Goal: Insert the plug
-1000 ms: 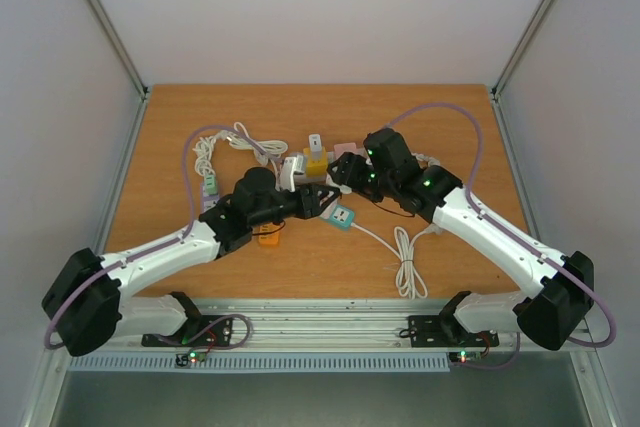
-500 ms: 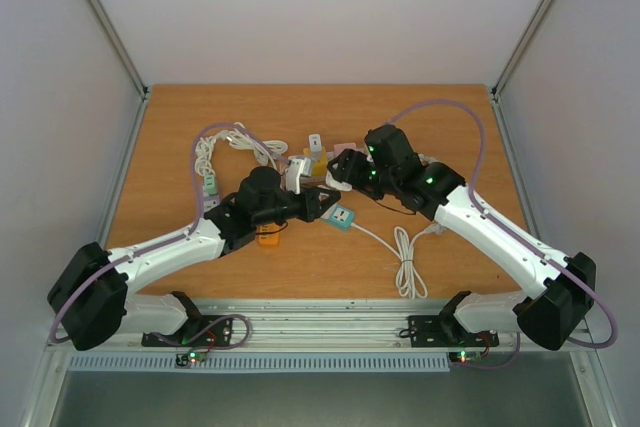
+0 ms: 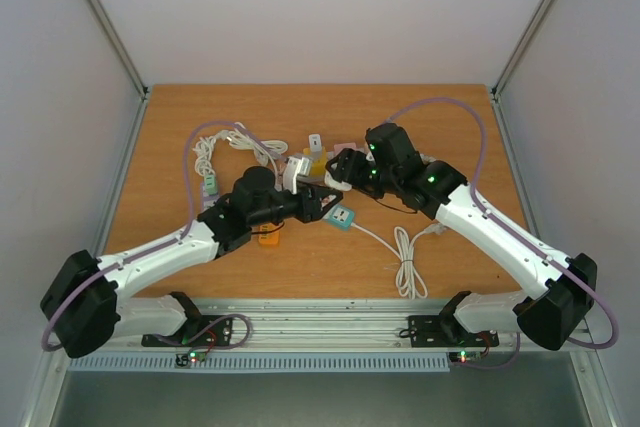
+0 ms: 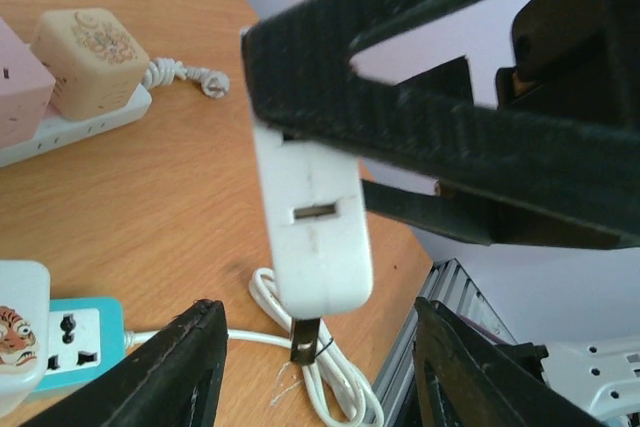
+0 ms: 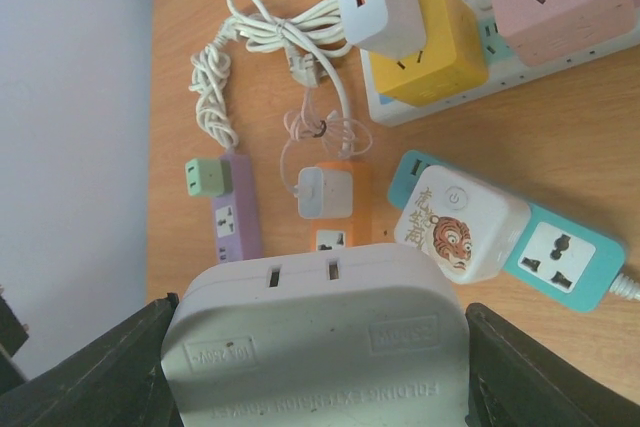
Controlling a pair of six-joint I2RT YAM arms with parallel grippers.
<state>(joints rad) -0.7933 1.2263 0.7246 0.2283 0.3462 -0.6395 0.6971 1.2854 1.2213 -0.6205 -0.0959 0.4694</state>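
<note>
Plug (image 4: 315, 237) is up in the air over the middle of the table (image 3: 200, 107), not in any socket yet. It's a white block, and the right claw (image 3: 335, 175) has it pinched across the body. One metal prong (image 4: 305, 337) pokes out of its lower end. Whether there's a second prong I can't tell from here.

The left claw (image 4: 325, 357) sits just below, fingers spread and holding nothing. The prong hangs in the gap between them and seems to touch neither finger.

So where does that leave us? I'd say the pick-up is done and the whole insertion is left. The prong has to be turned to face a socket, lined up and pressed home. Which socket they're going for I can't say. The teal strip (image 3: 345, 217) lies just on the near side of the claws, with a free socket facing up.

Compared with a second ago, very little has changed. The teal strip and the white cable (image 3: 405, 257) lie just where they were. The right claw has edged a touch left and now covers more of the yellow cube (image 5: 430, 47). The left arm shifted slightly half a second back and is still moving, claw in nearly the same spot.
</note>
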